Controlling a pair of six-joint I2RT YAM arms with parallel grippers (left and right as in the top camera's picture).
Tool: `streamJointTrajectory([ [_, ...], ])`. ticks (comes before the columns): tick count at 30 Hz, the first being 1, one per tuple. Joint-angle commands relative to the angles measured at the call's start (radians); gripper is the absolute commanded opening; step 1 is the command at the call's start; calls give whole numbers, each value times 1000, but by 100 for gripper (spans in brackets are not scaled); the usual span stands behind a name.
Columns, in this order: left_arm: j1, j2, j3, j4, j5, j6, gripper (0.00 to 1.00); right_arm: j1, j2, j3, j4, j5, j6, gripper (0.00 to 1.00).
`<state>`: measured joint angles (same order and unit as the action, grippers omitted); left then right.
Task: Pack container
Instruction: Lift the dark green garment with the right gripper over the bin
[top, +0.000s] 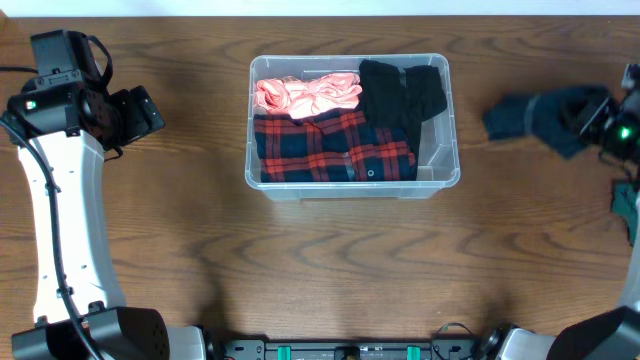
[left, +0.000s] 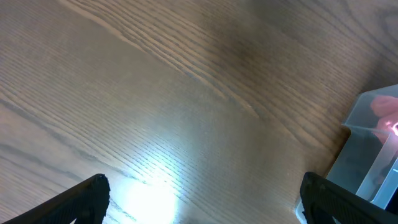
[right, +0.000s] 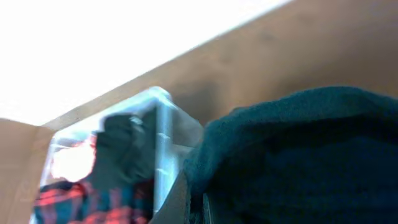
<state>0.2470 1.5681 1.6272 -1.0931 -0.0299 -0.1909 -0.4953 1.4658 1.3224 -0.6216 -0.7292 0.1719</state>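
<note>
The clear container (top: 451, 150) stands mid-table and holds a pink cloth (top: 305, 93), a red-and-navy plaid shirt (top: 330, 148) and a black garment (top: 400, 90). To its right, my right gripper (top: 603, 122) is shut on a dark blue cloth (top: 545, 115) lifted over the table. In the right wrist view this cloth (right: 298, 155) fills the lower right of the frame and hides the right gripper (right: 198, 208), with the container (right: 163, 143) beyond. My left gripper (top: 150, 108) hangs open and empty left of the container. Its fingers (left: 81, 199) are wide apart over bare wood, near the container's corner (left: 373, 155).
A green item (top: 628, 200) lies at the table's right edge, partly cut off. The left arm's white link (top: 55, 230) runs down the left side. Wood table (top: 330, 270) stretches in front of the container.
</note>
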Motion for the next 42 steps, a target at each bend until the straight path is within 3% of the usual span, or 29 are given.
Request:
streamJointTrajectory([
  [1,5,2,-1,0,-4,-14,98,53,-5,133,-14,-49,-19,1],
  [7,5,2,-1,3,-4,-14,98,174,-5,277,-17,-49,35,1],
  [15,5,2,-1,3,-4,-13,98,433,-5,297,52,-41,127,1],
  [26,5,2,-1,3,-5,-14,98,817,31,297,83,264,279,1],
  [42,5,2,-1,3,-4,-13,98,1056,191,297,187,298,361,1],
])
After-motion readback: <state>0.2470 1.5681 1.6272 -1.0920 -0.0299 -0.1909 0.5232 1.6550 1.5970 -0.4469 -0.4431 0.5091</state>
